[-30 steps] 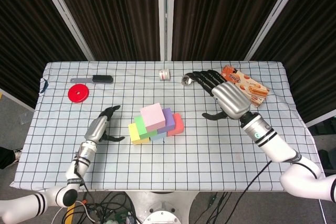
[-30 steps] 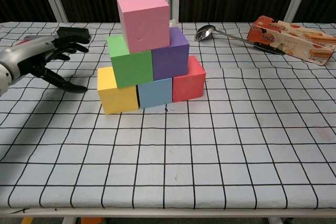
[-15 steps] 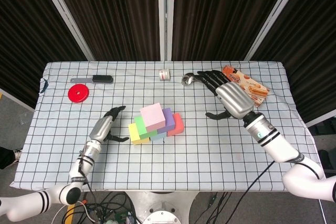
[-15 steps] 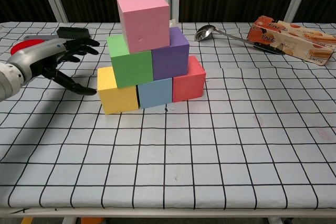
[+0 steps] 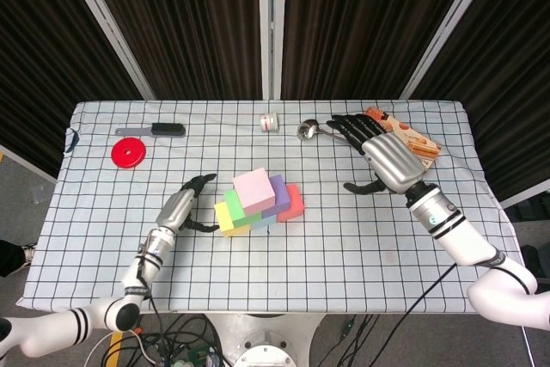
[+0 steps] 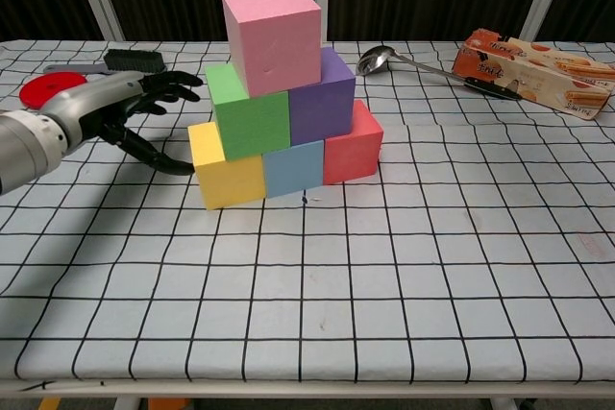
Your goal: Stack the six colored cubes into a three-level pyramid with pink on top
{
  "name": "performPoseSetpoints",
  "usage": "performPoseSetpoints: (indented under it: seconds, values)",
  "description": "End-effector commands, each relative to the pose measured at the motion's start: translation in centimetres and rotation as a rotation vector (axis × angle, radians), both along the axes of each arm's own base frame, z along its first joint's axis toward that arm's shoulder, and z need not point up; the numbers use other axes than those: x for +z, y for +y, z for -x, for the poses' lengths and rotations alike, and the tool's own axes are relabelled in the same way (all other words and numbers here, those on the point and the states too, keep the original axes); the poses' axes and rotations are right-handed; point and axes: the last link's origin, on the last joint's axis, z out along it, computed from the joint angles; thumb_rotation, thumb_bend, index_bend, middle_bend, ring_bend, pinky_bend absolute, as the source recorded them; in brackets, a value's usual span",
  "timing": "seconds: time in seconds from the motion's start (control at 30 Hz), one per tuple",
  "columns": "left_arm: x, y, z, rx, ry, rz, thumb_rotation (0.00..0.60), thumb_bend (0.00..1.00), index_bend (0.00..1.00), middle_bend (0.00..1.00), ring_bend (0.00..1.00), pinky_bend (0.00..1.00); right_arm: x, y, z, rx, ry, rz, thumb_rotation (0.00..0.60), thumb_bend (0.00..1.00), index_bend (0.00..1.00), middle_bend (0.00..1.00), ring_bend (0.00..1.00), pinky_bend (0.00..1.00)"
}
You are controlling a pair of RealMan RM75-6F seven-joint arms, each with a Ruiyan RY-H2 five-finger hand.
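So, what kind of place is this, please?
Probably a robot lab or test station, not a home. Black curtains close off the back, cables hang under the table with its gridded cloth, and unrelated props lie on it: foam cubes, a ladle.

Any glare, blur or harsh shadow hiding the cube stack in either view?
Head view: sharp, evenly lit, the stack small, no glare. Chest view: crisp, the pink foam cube clearly lit, only soft shadow beneath the left hand; table edges bow slightly.
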Motion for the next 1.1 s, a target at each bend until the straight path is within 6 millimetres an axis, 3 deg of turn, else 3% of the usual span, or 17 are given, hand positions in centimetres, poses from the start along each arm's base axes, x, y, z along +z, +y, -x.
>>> performPoseSetpoints:
  seconds: [0.03,0.4,0.63,0.9,1.1]
  values:
    - [0.0,0.1,0.0,0.003,0.000,-0.002,0.600,0.00,0.07,0.08,0.00,0.09,0.1,0.0,0.1,-0.001,-0.001,0.003,0.600,0.10,0.00,0.02,0.00,0.00]
    - [0.8,-0.1,0.4,0.009,0.005,-0.021,0.600,0.00,0.07,0.08,0.00,0.09,0.1,0.2,0.2,0.006,-0.006,0.000,0.600,0.10,0.00,0.02,0.00,0.00]
    - [4.0,-1.4,2.7,0.019,0.087,-0.111,0.600,0.00,0.07,0.08,0.00,0.09,0.8,1.0,1.5,-0.022,-0.001,0.019,0.600,0.10,0.00,0.02,0.00,0.00]
    - [10.7,-4.2,8.4,0.047,0.244,-0.271,0.600,0.00,0.07,0.05,0.00,0.09,2.4,4.3,8.1,-0.169,0.197,0.173,0.600,0.09,0.00,0.00,0.00,0.00]
    - [14.4,-6.7,11.6,-0.015,0.315,-0.334,0.600,0.00,0.08,0.04,0.00,0.10,1.3,8.4,12.9,-0.310,0.257,0.295,0.600,0.08,0.00,0.00,0.00,0.00]
